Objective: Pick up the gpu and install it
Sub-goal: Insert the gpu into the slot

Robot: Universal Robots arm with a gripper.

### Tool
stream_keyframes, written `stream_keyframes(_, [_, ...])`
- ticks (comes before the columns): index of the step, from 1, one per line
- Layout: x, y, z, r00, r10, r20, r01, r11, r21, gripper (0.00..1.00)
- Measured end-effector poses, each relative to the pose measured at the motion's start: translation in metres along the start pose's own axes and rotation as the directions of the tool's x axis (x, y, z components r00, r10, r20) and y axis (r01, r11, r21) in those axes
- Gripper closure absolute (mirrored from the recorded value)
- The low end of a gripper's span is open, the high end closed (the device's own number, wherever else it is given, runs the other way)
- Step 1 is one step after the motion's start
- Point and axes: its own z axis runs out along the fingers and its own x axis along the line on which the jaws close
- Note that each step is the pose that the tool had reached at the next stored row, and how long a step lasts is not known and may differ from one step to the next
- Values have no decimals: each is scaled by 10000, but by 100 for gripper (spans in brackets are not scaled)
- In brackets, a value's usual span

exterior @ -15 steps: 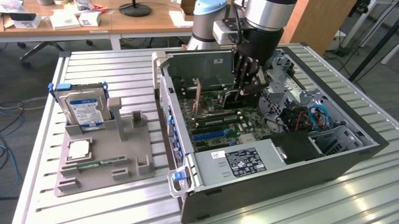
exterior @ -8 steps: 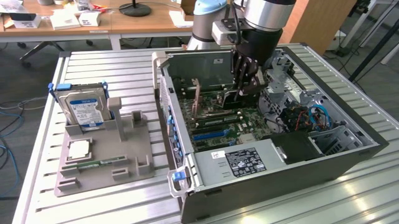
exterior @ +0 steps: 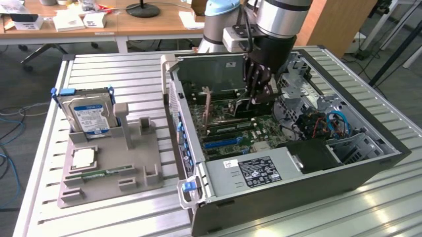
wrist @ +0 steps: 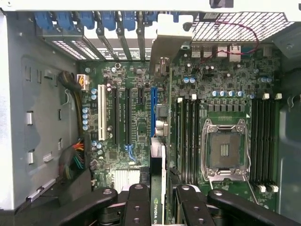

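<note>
Wrist view: we see the gripper (wrist: 160, 190) pinching the gpu (wrist: 162, 165) between its fingers.
We find the card over the motherboard (wrist: 136, 108) inside the open case (exterior: 369, 163), at 3 o'clock from the hard drive (exterior: 89, 116) in the exterior view.

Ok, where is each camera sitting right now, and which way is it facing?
Exterior view: off the arm, raised beside the table, looking down into the open computer case; the arm shows, its claw inside the case.
Wrist view: on the wrist, looking along the claw at the motherboard; its fingers show, clamped on the edge-on gpu.
Shared: claw, motherboard.
</note>
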Motion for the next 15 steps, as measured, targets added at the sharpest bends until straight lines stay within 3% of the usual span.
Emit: stream_keyframes(15, [1,6,212,10000,0,0,0,10000,-1,74])
